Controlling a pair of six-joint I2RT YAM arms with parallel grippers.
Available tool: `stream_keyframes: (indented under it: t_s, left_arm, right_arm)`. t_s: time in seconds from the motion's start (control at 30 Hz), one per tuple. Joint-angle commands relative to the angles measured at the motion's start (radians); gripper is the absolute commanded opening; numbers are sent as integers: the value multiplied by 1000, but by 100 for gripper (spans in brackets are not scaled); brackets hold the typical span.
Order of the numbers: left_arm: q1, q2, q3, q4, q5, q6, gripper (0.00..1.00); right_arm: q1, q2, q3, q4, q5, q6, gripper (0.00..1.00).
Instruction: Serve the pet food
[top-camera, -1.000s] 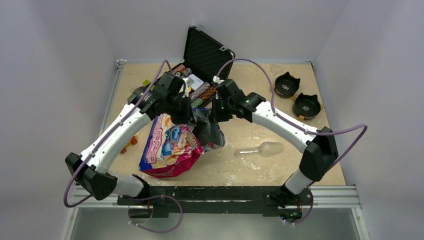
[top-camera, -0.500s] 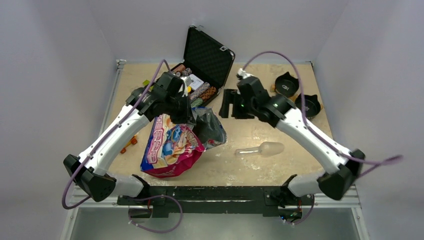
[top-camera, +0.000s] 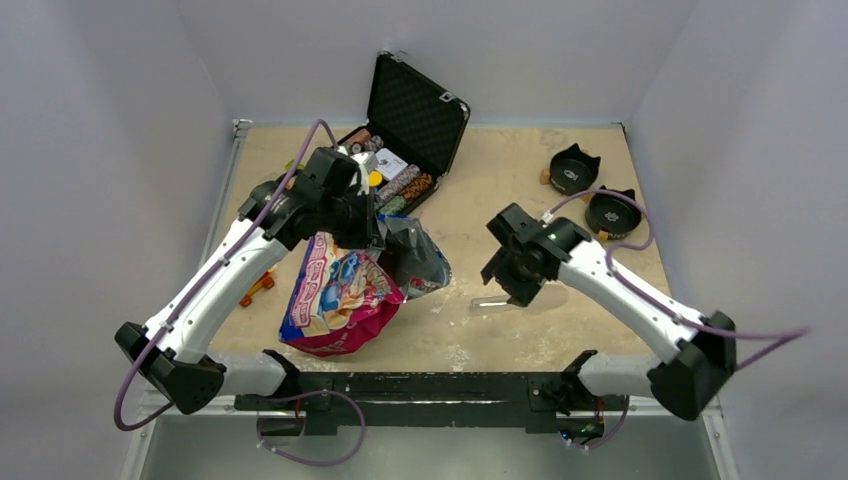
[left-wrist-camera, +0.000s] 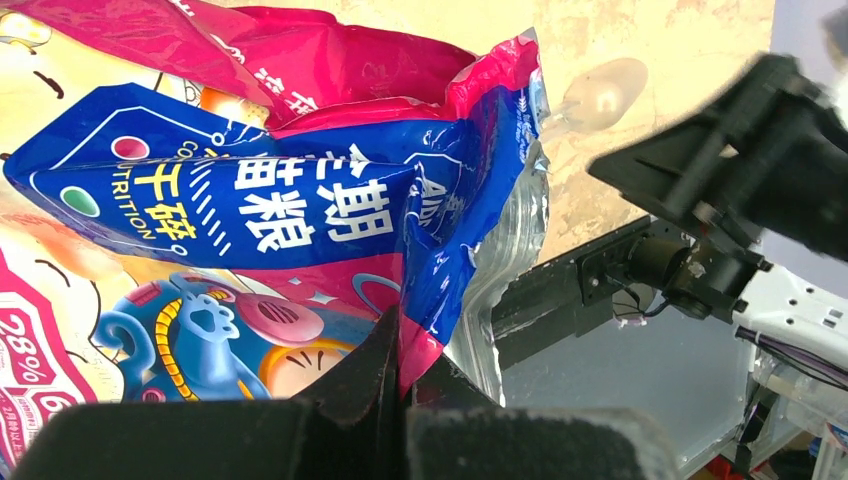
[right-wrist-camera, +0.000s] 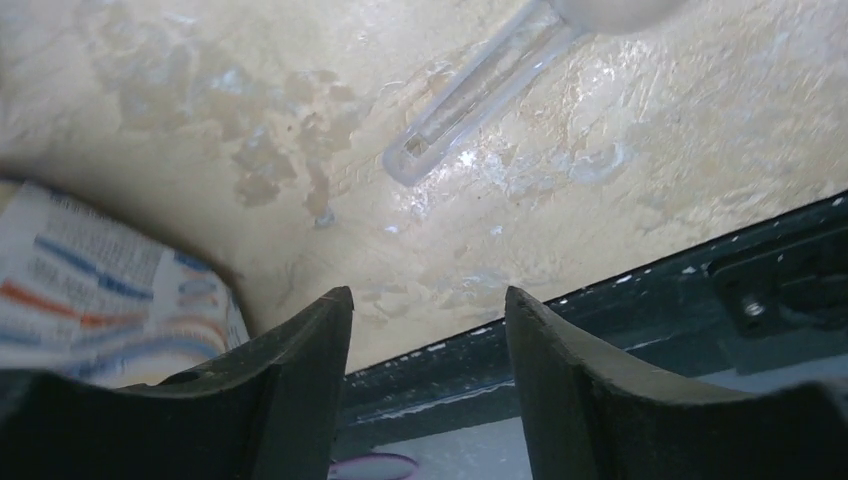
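Note:
The glossy pink, white and blue bag (top-camera: 338, 295) lies at the table's centre-left, its silver-lined mouth (top-camera: 418, 255) pointing right. The pet food itself is hidden inside it. My left gripper (top-camera: 374, 228) is shut on the bag's top edge; in the left wrist view its fingers (left-wrist-camera: 405, 335) pinch the pink and blue fold of the bag (left-wrist-camera: 250, 200). My right gripper (top-camera: 510, 282) hovers open and empty over a clear plastic scoop (top-camera: 490, 301). The right wrist view shows the scoop's handle (right-wrist-camera: 470, 100) beyond the gripper (right-wrist-camera: 428, 300). Two black cat-eared bowls (top-camera: 573, 168) (top-camera: 612, 211) sit at the far right.
An open black case (top-camera: 415, 115) with poker chips (top-camera: 402, 186) stands behind the bag. A small orange object (top-camera: 262, 285) lies left of the bag. The black mounting rail (top-camera: 450, 385) runs along the near edge.
My right gripper let go of the bag's mouth and opened. It swung off to the right, then came down near the scoop. The left gripper still holds the bag.

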Motion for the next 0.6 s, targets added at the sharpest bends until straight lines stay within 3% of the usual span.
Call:
stream_keyframes:
  t_s: [0.0,0.17,0.57]
  left_arm:
    - [-12,-85,-31,99,115,-22,0]
    - [-12,-114,-43,87,96,-11,0]
    - [-12,-132,-75,98,94,-8,0]
  right_arm:
    - [-51,167,99,-48,-53,201,59]
    - [-105,335,122,-49,-122,216,47]
    - [-116,460,60,46,-83,259,40]
